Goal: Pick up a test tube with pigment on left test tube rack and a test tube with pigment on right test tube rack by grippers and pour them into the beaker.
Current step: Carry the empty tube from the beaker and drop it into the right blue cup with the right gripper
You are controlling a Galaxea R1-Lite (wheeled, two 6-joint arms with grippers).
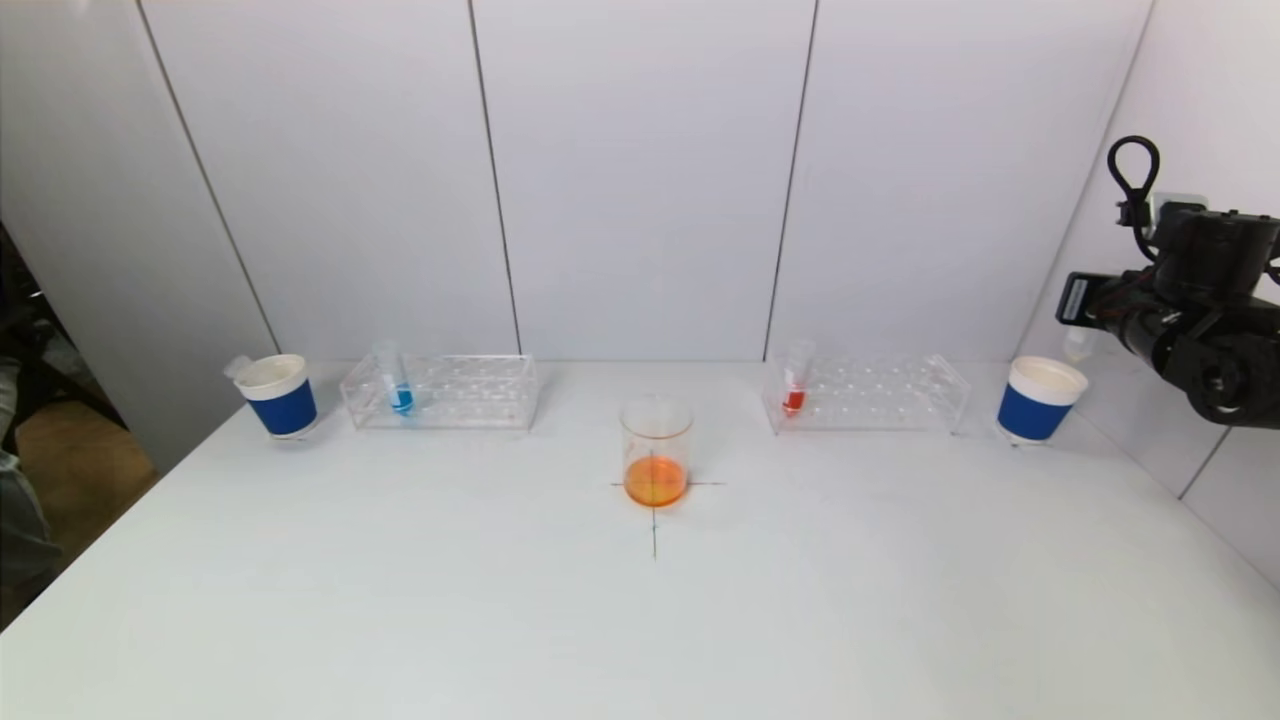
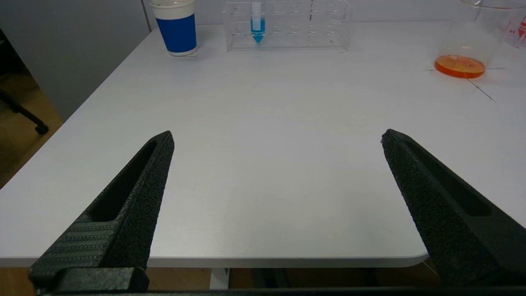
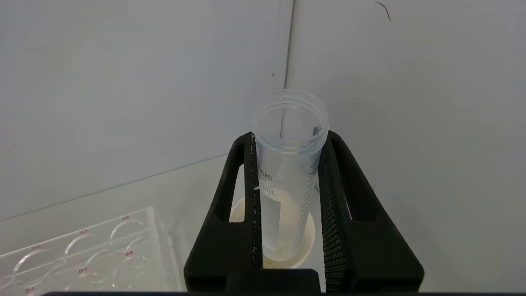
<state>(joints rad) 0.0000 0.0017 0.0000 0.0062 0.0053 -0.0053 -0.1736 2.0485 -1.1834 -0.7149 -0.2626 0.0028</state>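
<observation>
A clear beaker (image 1: 656, 450) holding orange liquid stands mid-table on a drawn cross. The left rack (image 1: 440, 392) holds a test tube with blue pigment (image 1: 398, 385); the same tube (image 2: 257, 25) shows in the left wrist view. In the right rack (image 1: 866, 393) stands a test tube with red pigment (image 1: 796, 385). My right gripper (image 3: 289, 135) is shut on an empty clear test tube (image 3: 287, 172), held upright above the right paper cup (image 3: 311, 232). My left gripper (image 2: 277, 133) is open and empty over the table's near left edge.
Blue-banded paper cups stand at the far left (image 1: 280, 393) and far right (image 1: 1038, 398); an empty tube (image 1: 238, 366) leans in the left one. My right arm (image 1: 1195, 300) hangs by the right wall. White walls close the back.
</observation>
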